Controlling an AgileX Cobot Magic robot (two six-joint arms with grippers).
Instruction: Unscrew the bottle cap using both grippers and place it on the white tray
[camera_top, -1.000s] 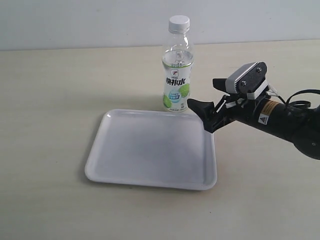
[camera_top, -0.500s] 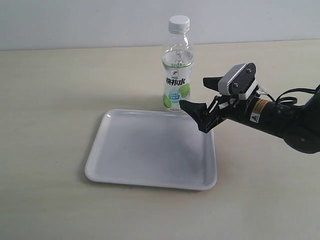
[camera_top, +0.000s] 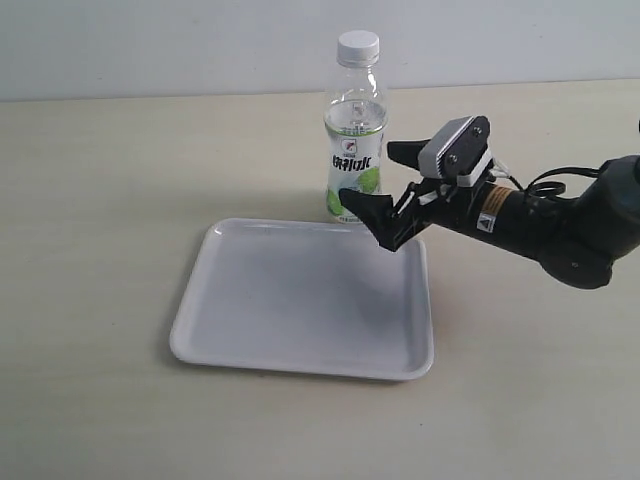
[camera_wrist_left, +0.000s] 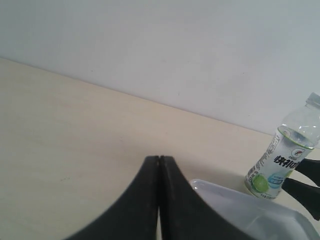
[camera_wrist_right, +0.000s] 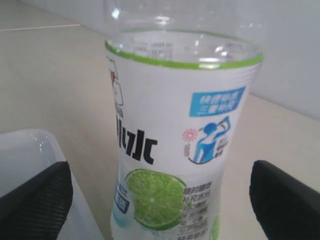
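The left tool (camera_wrist_left: 159, 162), seen only through its own wrist camera, has its two black fingers (camera_wrist_left: 175, 200) pressed shut against each other, held above a pale beige desk (camera_top: 100, 200). In the exterior view, the white tray (camera_top: 250, 345) lies flat on the desk, left of centre. Just behind the tray's far right corner stands the bottle (camera_top: 355, 150), upright, clear, with a white-and-green label (camera_top: 354, 175). The bottle cap (camera_top: 358, 45) is white and sits on the bottle's neck. From the right, the right tool (camera_top: 372, 175) reaches in with its jaws spread wide, one black finger on either side of the bottle's labelled lower half. In the right wrist view a gap shows between each finger and the label, so it is not gripping the bottle. A grey-white block (camera_top: 450, 150) sits on top of this tool.
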